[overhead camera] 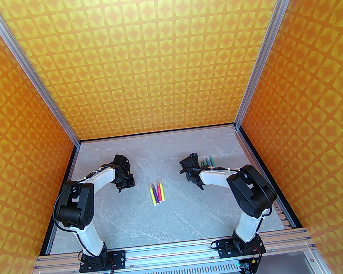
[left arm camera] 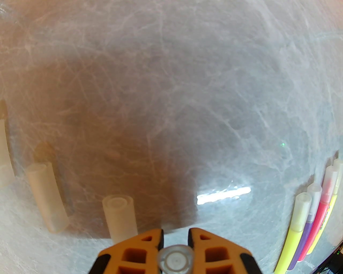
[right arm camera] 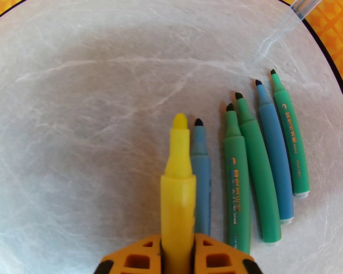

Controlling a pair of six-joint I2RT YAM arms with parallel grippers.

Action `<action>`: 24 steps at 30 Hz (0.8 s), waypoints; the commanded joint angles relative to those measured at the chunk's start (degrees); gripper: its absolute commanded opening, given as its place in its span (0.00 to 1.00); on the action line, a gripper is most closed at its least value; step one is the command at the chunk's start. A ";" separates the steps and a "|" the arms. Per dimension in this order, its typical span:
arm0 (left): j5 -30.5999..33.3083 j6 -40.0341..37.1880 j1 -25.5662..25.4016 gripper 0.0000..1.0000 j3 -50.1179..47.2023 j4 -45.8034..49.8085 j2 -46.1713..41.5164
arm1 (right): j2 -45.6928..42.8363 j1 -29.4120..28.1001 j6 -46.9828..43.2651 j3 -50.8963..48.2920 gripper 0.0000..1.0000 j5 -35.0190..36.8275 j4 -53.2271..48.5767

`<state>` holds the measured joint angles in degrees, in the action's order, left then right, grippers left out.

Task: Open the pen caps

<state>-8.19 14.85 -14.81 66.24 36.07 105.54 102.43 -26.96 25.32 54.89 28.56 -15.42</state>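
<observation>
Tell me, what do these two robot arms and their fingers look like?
Both the left arm and right arm have smooth white shells between bulky black joint housings, with thin black cables running alongside. The fingers are orange plastic wedges with square cut-outs and black edging.

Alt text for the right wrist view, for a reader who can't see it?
The right arm's jaws are shut on an uncapped yellow pen, tip pointing away. Beside it, five uncapped pens, three green and two blue, lie on the grey marbled table.
</observation>
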 commanded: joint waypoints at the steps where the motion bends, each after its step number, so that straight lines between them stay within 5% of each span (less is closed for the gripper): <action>1: 1.20 -1.05 -0.40 0.18 1.53 1.28 1.50 | 1.25 0.29 1.35 1.84 0.03 0.38 -1.68; 24: 1.24 -1.58 -0.61 0.26 1.02 1.57 0.72 | 2.77 0.35 2.00 3.51 0.15 -0.99 -4.42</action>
<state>-7.97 14.41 -15.03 66.54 36.51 106.26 104.68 -26.85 25.98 57.12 28.08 -18.70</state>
